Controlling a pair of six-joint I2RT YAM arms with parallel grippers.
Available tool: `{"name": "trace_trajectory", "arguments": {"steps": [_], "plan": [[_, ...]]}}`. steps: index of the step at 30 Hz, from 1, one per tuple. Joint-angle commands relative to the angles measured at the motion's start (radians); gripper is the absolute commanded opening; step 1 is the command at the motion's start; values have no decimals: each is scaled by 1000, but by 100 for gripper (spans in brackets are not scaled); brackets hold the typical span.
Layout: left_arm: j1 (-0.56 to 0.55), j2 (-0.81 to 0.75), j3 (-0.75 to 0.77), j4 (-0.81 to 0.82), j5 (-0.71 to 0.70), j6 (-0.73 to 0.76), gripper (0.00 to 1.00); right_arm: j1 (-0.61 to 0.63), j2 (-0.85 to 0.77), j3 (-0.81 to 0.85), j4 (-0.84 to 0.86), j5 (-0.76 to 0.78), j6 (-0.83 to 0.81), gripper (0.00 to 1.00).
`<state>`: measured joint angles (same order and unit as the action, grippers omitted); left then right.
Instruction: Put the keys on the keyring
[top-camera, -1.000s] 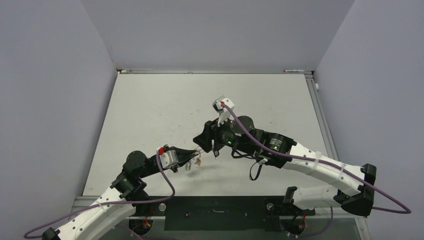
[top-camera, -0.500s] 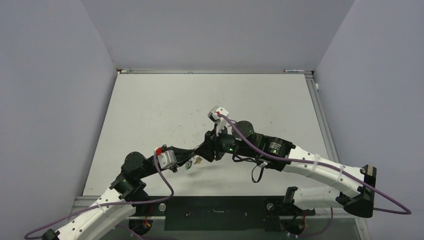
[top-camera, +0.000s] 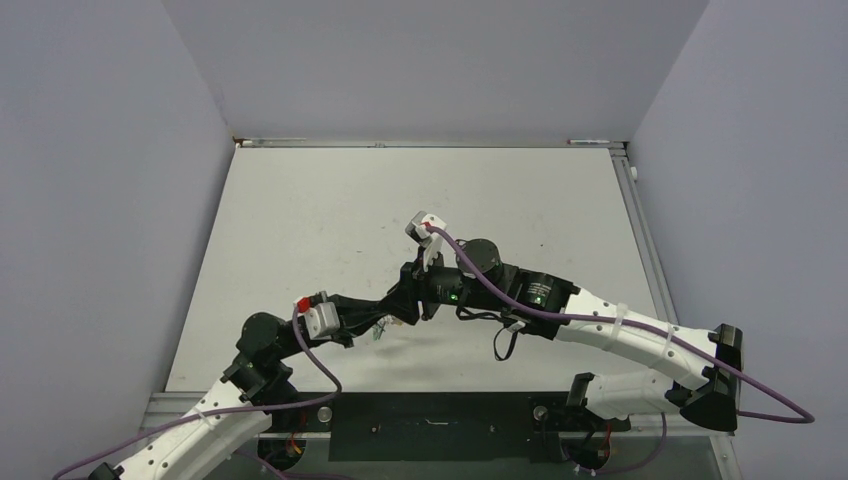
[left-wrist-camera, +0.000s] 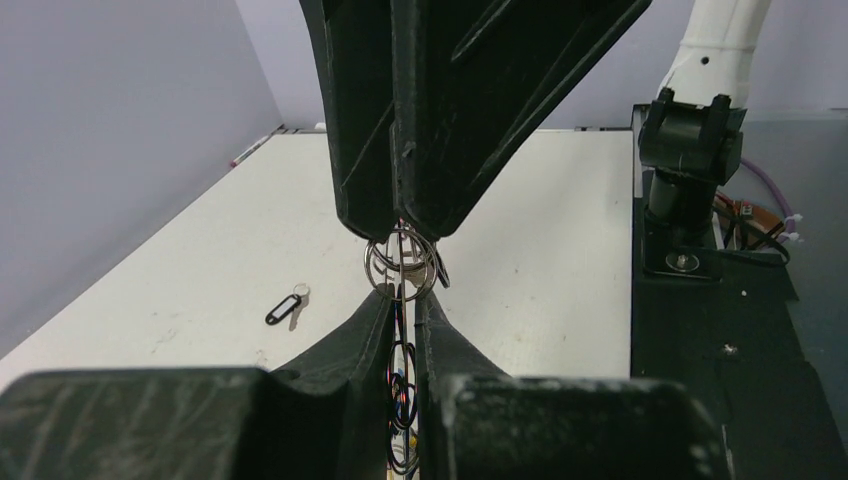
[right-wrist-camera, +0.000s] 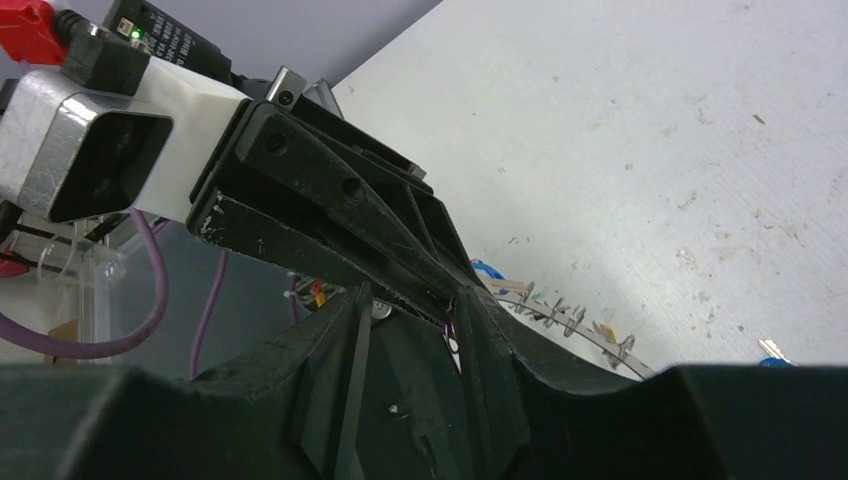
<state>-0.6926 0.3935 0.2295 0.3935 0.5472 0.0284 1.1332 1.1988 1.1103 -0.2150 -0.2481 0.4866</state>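
Hands meet tip to tip at centre of the top view. I see left hand (left-wrist-camera: 403, 312) narrow, clamped on the keyring (right-wrist-camera: 592, 336), with keys (right-wrist-camera: 556, 314) strung along it. Right hand (left-wrist-camera: 398, 224) is part open at wire loops (left-wrist-camera: 401, 262) just above. Black key (left-wrist-camera: 283, 308) lies alone on the surface (left-wrist-camera: 540, 280), left of frame in the left wrist view.

White table (top-camera: 300, 220), scuffed; 1 black key (left-wrist-camera: 283, 309) on it.
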Motion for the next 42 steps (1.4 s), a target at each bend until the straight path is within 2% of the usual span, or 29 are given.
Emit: {"name": "trace_trajectory", "arguments": {"steps": [1, 6, 16, 22, 30, 34, 38, 42], "plan": [[10, -2, 14, 200, 30, -74, 0, 2, -4, 7, 79, -60, 15, 38], [23, 2, 11, 225, 26, -99, 0, 6, 28, 6, 102, -125, 38, 39], [36, 4, 10, 229, 15, -111, 0, 49, 85, 5, 191, -156, 65, 39], [41, -6, 6, 225, 17, -102, 0, 57, 73, 41, 155, -85, 33, 40], [42, -22, 4, 219, 32, -89, 0, 51, -29, 117, 7, 99, -97, 45], [42, -22, -1, 261, 24, -130, 0, 59, -82, 74, -28, 94, -191, 43], [44, -4, -2, 312, 23, -183, 0, 97, -173, -47, 33, 96, -343, 43], [45, 5, -1, 341, 3, -238, 0, 148, -247, -157, 164, 76, -506, 44]]}}
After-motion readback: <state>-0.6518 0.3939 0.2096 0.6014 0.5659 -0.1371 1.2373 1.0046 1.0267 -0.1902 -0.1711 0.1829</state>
